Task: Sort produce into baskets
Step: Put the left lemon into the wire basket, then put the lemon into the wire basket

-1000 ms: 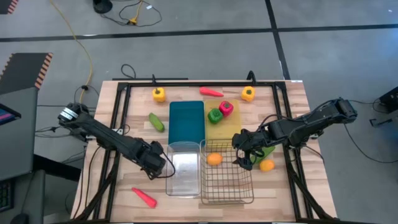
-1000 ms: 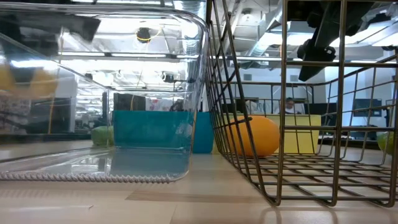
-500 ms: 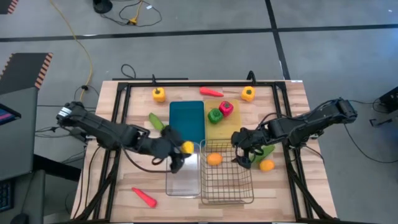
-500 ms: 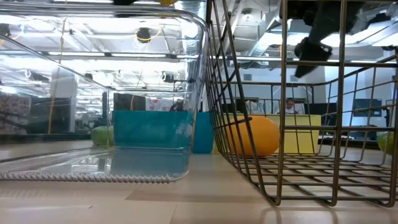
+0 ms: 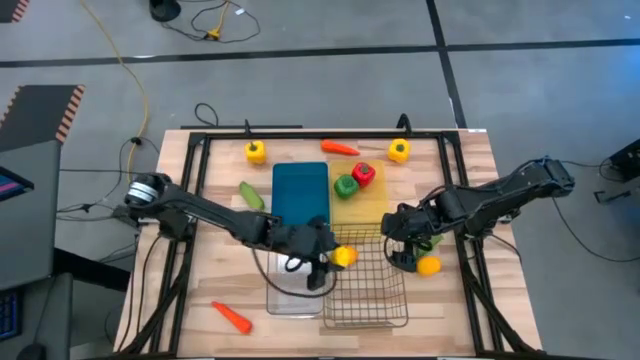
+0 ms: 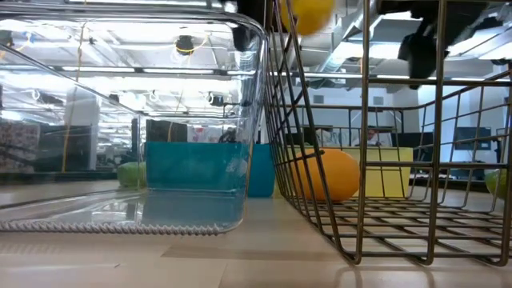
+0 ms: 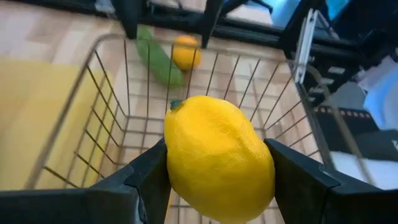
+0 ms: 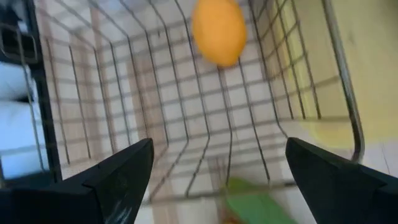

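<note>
Lemon carried above the wire-mesh basket's left rim

The left gripper (image 7: 214, 171) pinches the yellow lemon (image 5: 344, 257) between both fingers over the left edge of the wire-mesh basket (image 5: 385, 300) (clear plastic bin (image 5: 290, 298) just left of it). The right gripper (image 5: 403, 252), jaws spread wide and empty, hangs at the basket's right rim, beside a cucumber (image 5: 429, 241) and an orange (image 5: 429, 266). Another orange (image 6: 326, 174) lies inside the basket.

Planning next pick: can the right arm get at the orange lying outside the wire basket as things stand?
Probably yes. The right hand is open and empty, just beside the orange on the table, outside the wire basket. A cucumber lies close by, but nothing covers the orange.
</note>
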Motion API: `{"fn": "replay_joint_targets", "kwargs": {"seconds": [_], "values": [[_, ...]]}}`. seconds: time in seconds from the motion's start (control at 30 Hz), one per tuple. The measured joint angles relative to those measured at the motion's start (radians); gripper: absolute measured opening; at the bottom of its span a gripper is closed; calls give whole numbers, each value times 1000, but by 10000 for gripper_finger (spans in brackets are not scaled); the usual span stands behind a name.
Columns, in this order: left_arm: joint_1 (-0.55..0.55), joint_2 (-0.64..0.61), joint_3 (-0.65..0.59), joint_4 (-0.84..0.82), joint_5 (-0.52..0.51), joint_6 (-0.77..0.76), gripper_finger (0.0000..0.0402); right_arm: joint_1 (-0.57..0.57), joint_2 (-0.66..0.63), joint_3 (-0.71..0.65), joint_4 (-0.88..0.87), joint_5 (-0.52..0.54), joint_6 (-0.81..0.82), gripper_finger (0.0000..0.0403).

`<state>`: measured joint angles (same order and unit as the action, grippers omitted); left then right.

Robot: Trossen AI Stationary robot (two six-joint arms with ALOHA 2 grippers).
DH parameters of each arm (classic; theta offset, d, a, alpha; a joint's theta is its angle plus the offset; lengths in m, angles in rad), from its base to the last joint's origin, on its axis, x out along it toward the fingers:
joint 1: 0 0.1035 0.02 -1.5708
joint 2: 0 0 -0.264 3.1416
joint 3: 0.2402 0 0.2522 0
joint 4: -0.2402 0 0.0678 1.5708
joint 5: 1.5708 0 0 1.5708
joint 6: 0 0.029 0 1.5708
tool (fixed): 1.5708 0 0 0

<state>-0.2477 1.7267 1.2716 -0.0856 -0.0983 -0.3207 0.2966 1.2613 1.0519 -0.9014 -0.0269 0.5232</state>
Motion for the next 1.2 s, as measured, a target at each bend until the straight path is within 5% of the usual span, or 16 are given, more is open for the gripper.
{"fn": "replay_joint_targets", "kwargs": {"seconds": [0.43,0.83,1.2], "values": [[76,46,0,33,-7,-36,220,125,-1,0,-191,0,87,391],[76,63,1,10,6,-5,282,289,1,-5,-244,56,211,391],[78,58,1,25,5,-6,291,333,2,-160,-242,78,213,391]]}}
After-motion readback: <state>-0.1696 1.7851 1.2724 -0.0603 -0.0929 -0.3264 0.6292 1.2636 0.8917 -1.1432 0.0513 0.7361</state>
